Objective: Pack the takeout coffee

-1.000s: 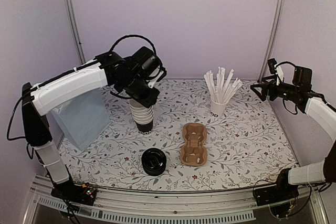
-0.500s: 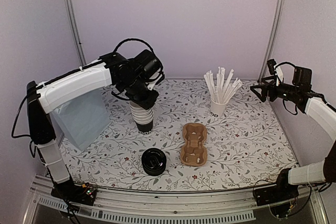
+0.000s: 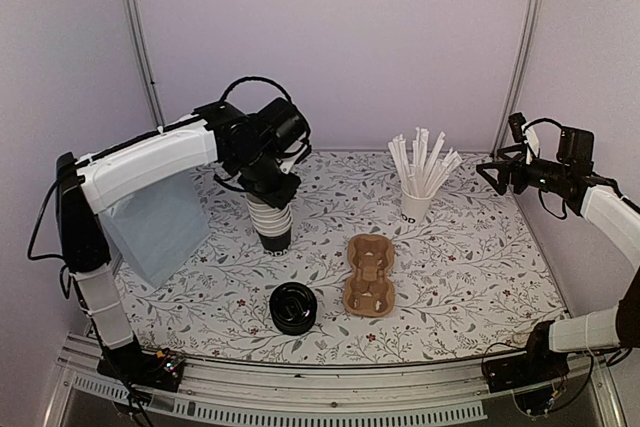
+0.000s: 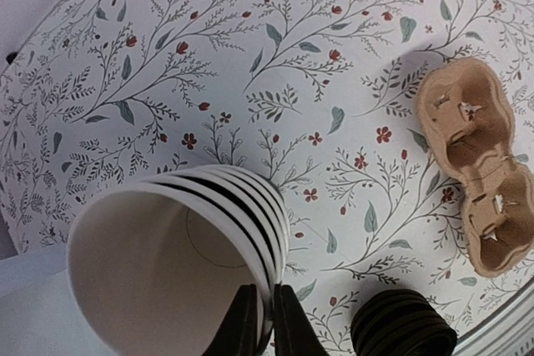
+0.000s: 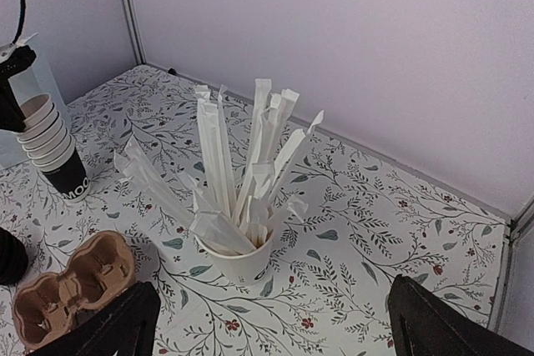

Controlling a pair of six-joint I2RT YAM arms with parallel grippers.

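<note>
A nested stack of black paper cups [image 3: 272,219] with whitish rims stands at the back left of the table. My left gripper [image 3: 277,190] is at its top. In the left wrist view the gripper [image 4: 265,323] is shut on the rim of the top cup [image 4: 167,264], one finger inside the wall and one outside. A takeout coffee standing on its own is out of view. A stack of black lids [image 3: 293,308] lies near the front. My right gripper [image 3: 497,172] hovers open at the far right, its fingers [image 5: 108,327] wide apart with nothing between them.
A brown pulp cup carrier [image 3: 368,274] lies in the middle, right of the lids. A white cup of paper-wrapped straws [image 3: 415,205] stands at the back right. A pale blue bag [image 3: 155,222] lies at the left edge under the left arm.
The left gripper has settled slightly lower onto the cup stack and its jaws have closed on the top cup's rim. The right arm has not moved.
</note>
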